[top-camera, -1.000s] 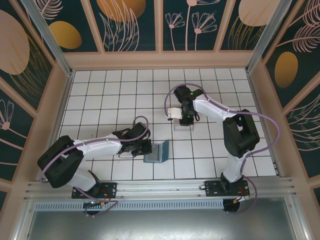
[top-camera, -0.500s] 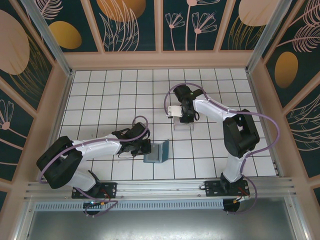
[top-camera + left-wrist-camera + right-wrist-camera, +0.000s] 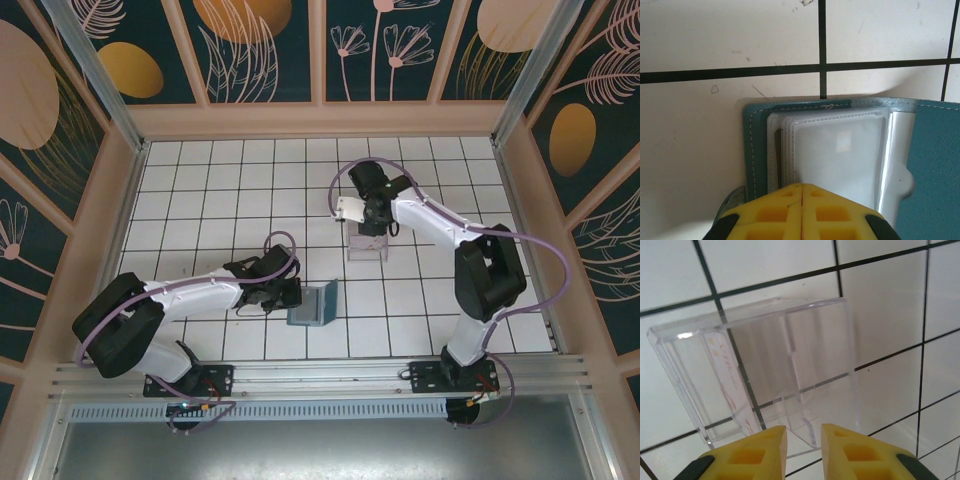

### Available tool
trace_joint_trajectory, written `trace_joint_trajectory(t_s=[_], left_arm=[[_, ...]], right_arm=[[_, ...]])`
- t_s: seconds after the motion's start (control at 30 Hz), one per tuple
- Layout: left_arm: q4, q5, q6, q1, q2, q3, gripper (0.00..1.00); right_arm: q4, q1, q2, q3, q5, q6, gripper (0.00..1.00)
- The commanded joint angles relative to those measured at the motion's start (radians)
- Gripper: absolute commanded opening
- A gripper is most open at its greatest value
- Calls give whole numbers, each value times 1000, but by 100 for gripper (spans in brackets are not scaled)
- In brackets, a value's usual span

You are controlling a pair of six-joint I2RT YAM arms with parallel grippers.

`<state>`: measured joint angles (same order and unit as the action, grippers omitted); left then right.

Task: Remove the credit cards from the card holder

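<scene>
The teal card holder (image 3: 313, 305) lies open on the tiles near the front. In the left wrist view its clear sleeves (image 3: 835, 150) look pale, and I cannot tell whether a card is inside. My left gripper (image 3: 802, 186) is shut, its tips resting on the sleeves beside the teal edge (image 3: 752, 132); from above the left gripper (image 3: 296, 293) sits at the holder's left side. A pale credit card (image 3: 727, 375) with faint red print lies in the clear tray (image 3: 840, 340). My right gripper (image 3: 804, 432) hovers open over the tray's far edge, nothing between its fingers.
The clear tray (image 3: 367, 248) stands mid-table, about two tiles behind and right of the card holder. A wooden frame (image 3: 320, 120) walls the white tiled floor on three sides. Both arms reach inward from the near rail (image 3: 320, 375).
The right gripper has drawn back from the tray toward the far side and its jaws have spread a little. The left arm and card holder have not moved.
</scene>
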<state>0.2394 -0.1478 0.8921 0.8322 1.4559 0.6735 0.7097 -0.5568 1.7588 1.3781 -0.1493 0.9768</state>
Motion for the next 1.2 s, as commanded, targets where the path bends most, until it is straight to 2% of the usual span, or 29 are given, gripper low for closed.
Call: trace_joint_trajectory(t_s=[0.0,0.23,0.43,0.67,0.8,1.17], left_arm=[[23,23,1,-1,-32,20,8],[55,55,0,0,-66,43,8],[60,80,10,-4,-81,34,8],[34,54,27,-31,-114,3,9],[28,41,29,-47,-125,-15,9],[15,20,49,-102,-209,-85,8]], right_arm=[[-11,3,-74,48,81,-181,28],[-77,-40,-152,11,231,-631,28],[-103,-75,-200,-43,359,-1094,24],[-153,-141,-220,-192,529,-1524,20],[-228,-217,-227,-256,580,-1624,19],[-278,-343,-145,-274,517,-1763,21]])
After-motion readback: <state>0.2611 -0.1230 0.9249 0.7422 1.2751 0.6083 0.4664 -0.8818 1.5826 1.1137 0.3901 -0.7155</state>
